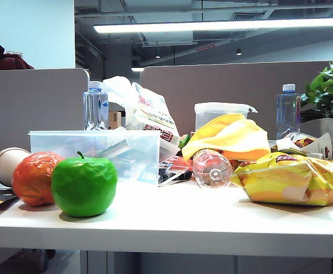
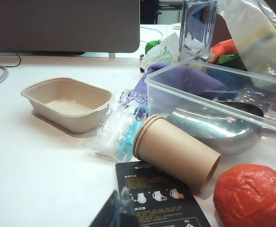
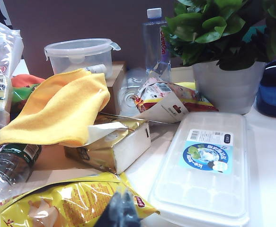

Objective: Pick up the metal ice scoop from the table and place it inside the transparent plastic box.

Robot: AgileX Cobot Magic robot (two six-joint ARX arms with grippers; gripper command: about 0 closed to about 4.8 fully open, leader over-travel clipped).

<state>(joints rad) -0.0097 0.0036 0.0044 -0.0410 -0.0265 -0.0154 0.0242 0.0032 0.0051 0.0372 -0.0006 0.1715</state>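
The metal ice scoop (image 2: 212, 126) lies inside the transparent plastic box (image 2: 209, 91); its shiny bowl shows through the clear wall. In the exterior view the box (image 1: 92, 137) stands at the left of the white table (image 1: 172, 220), and a silvery handle (image 1: 117, 149) shows faintly through its front. My left gripper (image 2: 122, 208) hovers low over a black leaflet in front of the box, its fingers pressed together with nothing between them. My right gripper (image 3: 124, 206) hangs shut and empty over a yellow snack bag. Neither gripper appears in the exterior view.
A green apple (image 1: 84, 185), an orange fruit (image 1: 36, 178) and a toppled paper cup (image 2: 175, 152) lie before the box. A beige tray (image 2: 66, 101) sits beyond. On the right are a yellow snack bag (image 1: 292, 180), yellow cloth (image 1: 229, 137), lidded tub (image 1: 220, 114), ice tray (image 3: 206, 165) and potted plant (image 3: 227, 80).
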